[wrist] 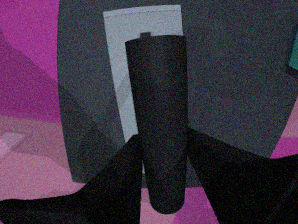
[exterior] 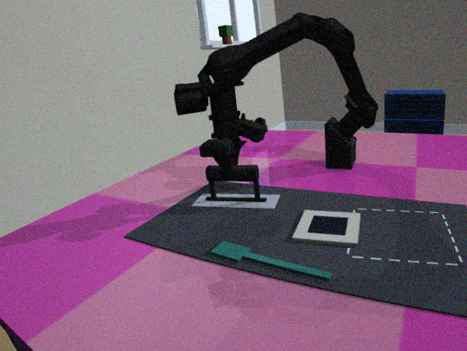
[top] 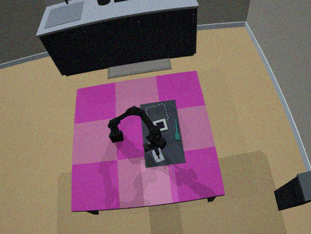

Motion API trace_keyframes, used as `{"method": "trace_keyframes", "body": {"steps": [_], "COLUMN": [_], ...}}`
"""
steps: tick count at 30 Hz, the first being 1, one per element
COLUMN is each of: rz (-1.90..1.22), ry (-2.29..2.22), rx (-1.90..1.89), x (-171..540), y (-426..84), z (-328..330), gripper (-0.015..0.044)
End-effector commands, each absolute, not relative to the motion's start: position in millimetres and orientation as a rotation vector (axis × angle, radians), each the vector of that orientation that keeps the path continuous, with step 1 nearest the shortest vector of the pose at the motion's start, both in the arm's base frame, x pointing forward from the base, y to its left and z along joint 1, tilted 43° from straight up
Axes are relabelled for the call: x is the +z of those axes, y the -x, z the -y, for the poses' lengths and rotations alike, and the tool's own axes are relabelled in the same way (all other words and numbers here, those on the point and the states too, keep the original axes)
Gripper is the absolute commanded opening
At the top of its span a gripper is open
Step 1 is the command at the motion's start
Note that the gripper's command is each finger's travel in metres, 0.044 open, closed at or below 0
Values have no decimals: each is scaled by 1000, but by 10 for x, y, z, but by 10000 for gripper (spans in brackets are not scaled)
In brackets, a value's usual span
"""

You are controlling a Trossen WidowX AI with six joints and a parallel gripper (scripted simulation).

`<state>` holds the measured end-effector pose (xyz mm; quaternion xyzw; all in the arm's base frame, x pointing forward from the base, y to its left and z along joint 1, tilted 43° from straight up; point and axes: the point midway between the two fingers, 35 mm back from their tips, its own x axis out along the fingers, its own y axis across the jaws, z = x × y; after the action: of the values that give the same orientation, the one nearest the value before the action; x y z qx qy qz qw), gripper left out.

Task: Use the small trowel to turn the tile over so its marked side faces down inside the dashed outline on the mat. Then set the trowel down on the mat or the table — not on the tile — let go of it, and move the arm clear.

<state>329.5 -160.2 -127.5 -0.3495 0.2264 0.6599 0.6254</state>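
The trowel has a flat grey plate [top: 160, 159] [exterior: 272, 202] [wrist: 114, 45] and a raised black bar handle [exterior: 213, 174] [wrist: 157, 90]. Its plate lies flat on the mat. My gripper [top: 156, 147] [exterior: 228, 165] [wrist: 161, 136] points down and is shut on the trowel's handle, one finger on each side. The far finger is hidden in the exterior view. The white tile [top: 165, 125] [exterior: 354, 226] lies flat with its dark square mark [exterior: 328, 225] facing up. Its edge meets the near side of the dashed outline [exterior: 358, 256], and most of it is outside.
A teal spatula-like tool [top: 177, 137] [exterior: 230, 250] [wrist: 295, 52] lies along the mat's side edge, beside the tile and trowel. The dark mat [top: 176, 151] [exterior: 170, 227] rests on the pink checked table [top: 196, 176] [exterior: 106, 260].
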Motion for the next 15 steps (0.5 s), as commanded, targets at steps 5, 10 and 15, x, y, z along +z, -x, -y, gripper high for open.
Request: {"method": "trace_keyframes", "body": {"steps": [5,10,15], "rz": [-517,-517,-549], "ry": [796,796,761], "rx": [1512,1512,1495], "x": [-1286,-1286,-1286], "y": [-3300,-3300,-3300], "z": [1588,1588,1588], "gripper": [130,130,130]}}
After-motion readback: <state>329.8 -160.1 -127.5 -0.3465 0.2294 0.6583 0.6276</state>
